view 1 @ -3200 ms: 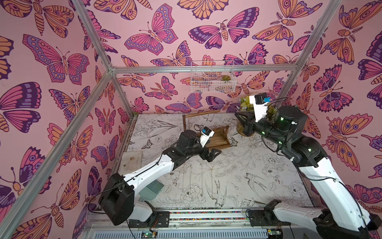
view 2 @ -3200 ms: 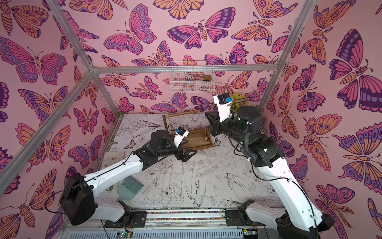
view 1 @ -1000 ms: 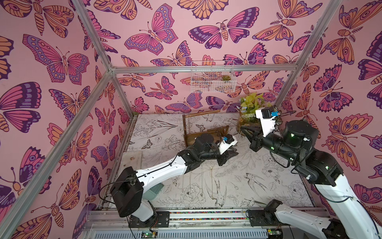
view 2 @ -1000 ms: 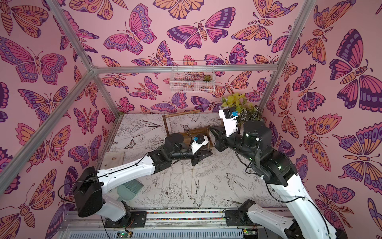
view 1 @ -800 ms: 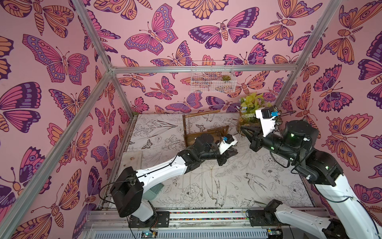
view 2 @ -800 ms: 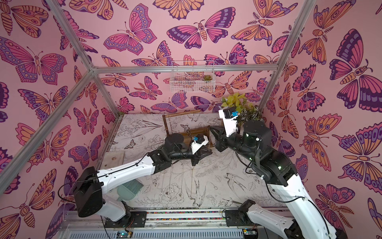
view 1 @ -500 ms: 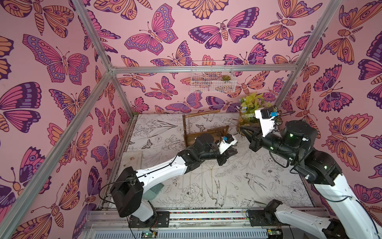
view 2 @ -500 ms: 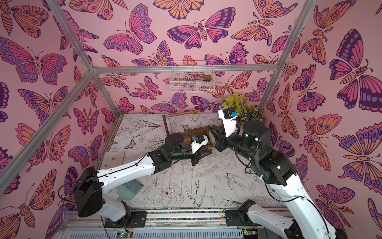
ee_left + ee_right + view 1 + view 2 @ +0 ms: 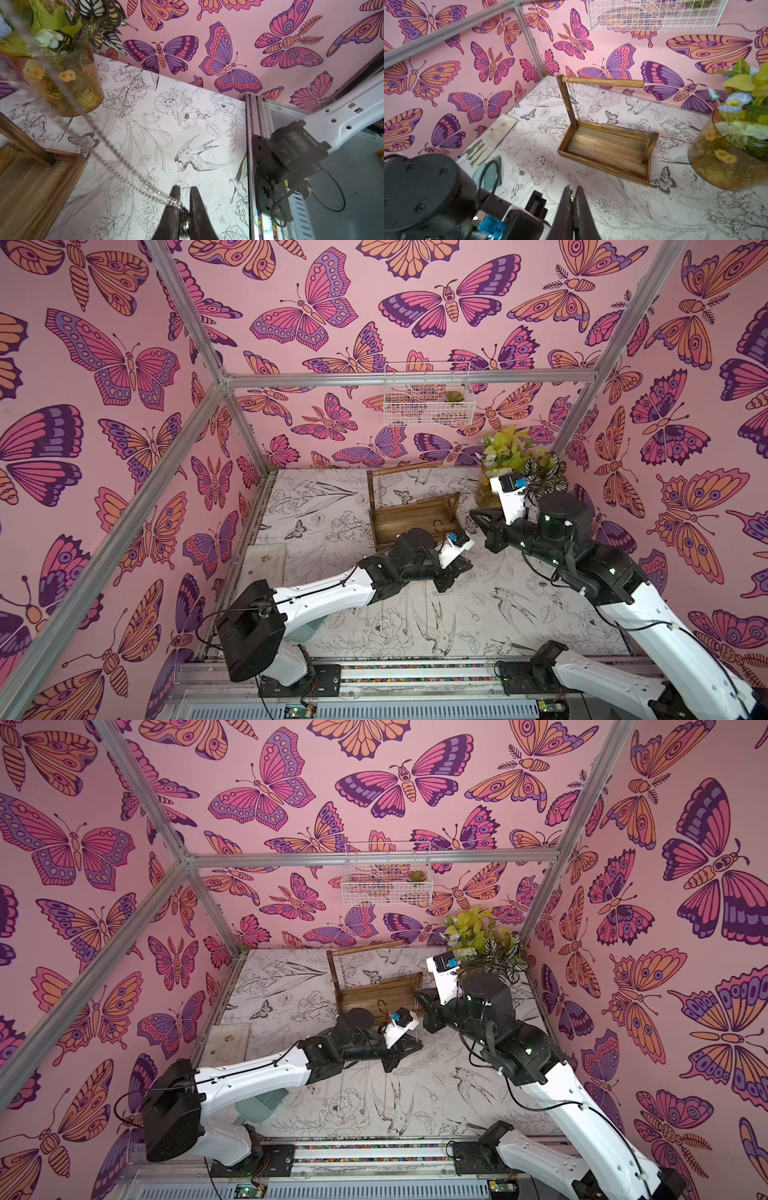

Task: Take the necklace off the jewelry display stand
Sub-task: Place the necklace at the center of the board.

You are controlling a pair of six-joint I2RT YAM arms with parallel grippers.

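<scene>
Taking the back wall as 12 o'clock, the table (image 9: 540,614) is carrying the stand (image 9: 415,516) toward 12 and a vase (image 9: 490,493) of flowers at about 2. Both arms are working just off the stand's 3-to-5 o'clock corner. The left gripper (image 9: 184,188) is clamping its fingers on the necklace (image 9: 124,168). The right gripper (image 9: 572,188) is pinching, between closed tips, a few links that look like the other end of the same chain. The necklace is therefore hanging in the air between the two grippers, clear of the tray and running as a fairly straight line past the vase.

The main danger is the arms drawing apart. A thin chain stretched this straight is likely to slip out of the right gripper's shallow pinch, or to strain a link. Swinging toward 2 o'clock is risking a snag on the flowers, and dipping toward 9 is risking a catch on the tray's corner post, which could drag the light stand.

A second chain (image 9: 572,97) is hanging from the crossbar (image 9: 604,81) by its 9 o'clock post. If that one is also meant, the job is only partly done, and reaching for it with laden fingers is inviting a tangle.
</scene>
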